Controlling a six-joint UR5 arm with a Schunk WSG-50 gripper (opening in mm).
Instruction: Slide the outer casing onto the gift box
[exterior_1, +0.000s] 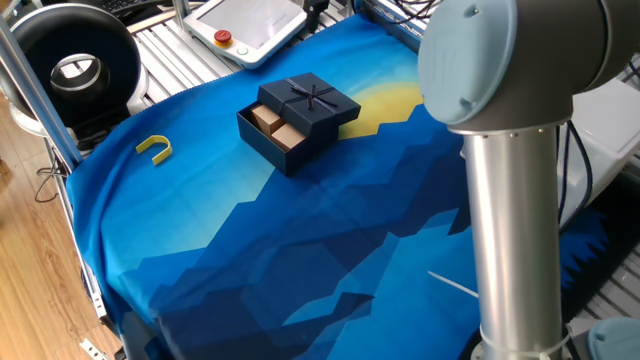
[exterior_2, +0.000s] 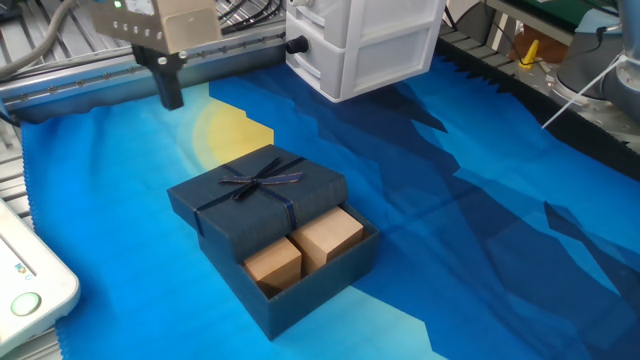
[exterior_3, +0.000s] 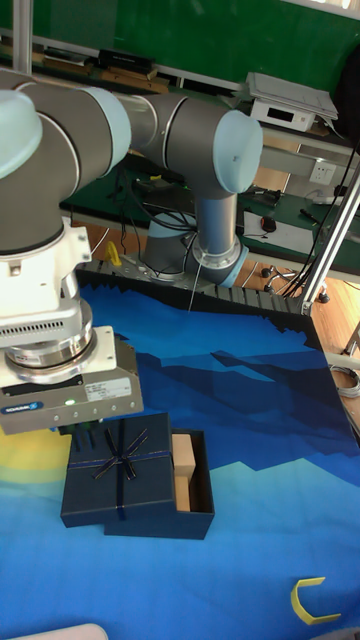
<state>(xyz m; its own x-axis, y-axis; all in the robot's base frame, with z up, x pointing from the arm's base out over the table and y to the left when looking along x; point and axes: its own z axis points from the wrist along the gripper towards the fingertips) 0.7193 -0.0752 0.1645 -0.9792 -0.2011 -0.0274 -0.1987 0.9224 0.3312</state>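
Observation:
The outer casing (exterior_2: 262, 195), a dark navy shell with a thin ribbon cross and bow, sits partway over the gift box (exterior_2: 300, 290). The box's open end shows two tan blocks (exterior_2: 305, 248). Both rest on the blue cloth, also seen as casing (exterior_1: 312, 100) and box (exterior_1: 272, 140), and as casing (exterior_3: 120, 478) and box (exterior_3: 200, 500). My gripper (exterior_2: 172, 98) hangs beyond the casing's far corner, apart from it, beside the yellow patch. Its fingers show as one dark bar and hold nothing. In the tall fixed view the gripper (exterior_3: 85, 435) is just behind the casing's back edge.
A yellow U-shaped piece (exterior_1: 154, 148) lies on the cloth's left side. A white drawer unit (exterior_2: 365, 40) stands at the cloth's far edge. A teach pendant (exterior_1: 255, 22) lies beyond the cloth. The arm's grey column (exterior_1: 520, 220) fills the right foreground.

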